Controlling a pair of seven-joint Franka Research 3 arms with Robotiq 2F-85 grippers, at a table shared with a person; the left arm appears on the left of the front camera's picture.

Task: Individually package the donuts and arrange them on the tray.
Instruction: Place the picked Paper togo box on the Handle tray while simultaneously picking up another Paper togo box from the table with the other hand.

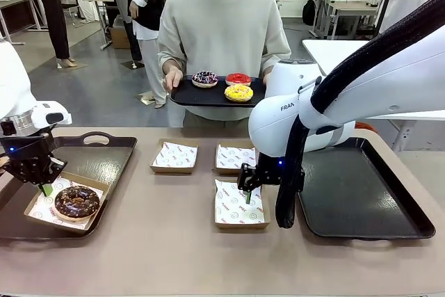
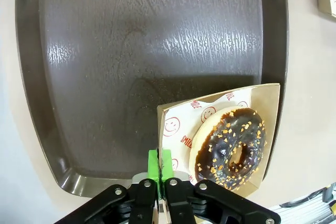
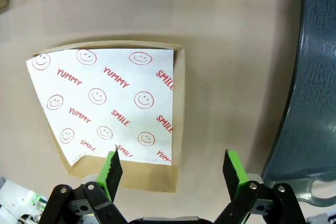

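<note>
Front view: the left gripper (image 1: 44, 186) is pinched shut on the edge of a cardboard box (image 1: 42, 211). The box carries the chocolate donut (image 1: 76, 202) just beside the fingertips, over a corner of the left tray (image 1: 104, 158). The right gripper (image 1: 247, 193) hangs with its jaws wide apart, holding nothing, over an empty box (image 1: 240, 215). Two more empty boxes (image 1: 174, 156) lie beyond it on the counter (image 1: 174, 241), and the right tray (image 1: 361, 199) is beside it. Far beyond both grippers, a person holds a small tray (image 1: 182, 95) with three loose donuts (image 1: 238, 92). I judge one donut packaged and being placed, with three left to box and arrange.

Left wrist view: the green pads of the left gripper (image 2: 159, 163) clamp the box (image 2: 178, 124) at its rim. The chocolate donut (image 2: 231, 148) lies flat, hole upward, just past the fingertips. Being a ring, it has no long axis. The box sits askew across the rim of the left tray (image 2: 131, 51).

Right wrist view: the right gripper (image 3: 173, 167) is fully spread, one finger over the empty box (image 3: 178, 103), the other outside its wall.
</note>
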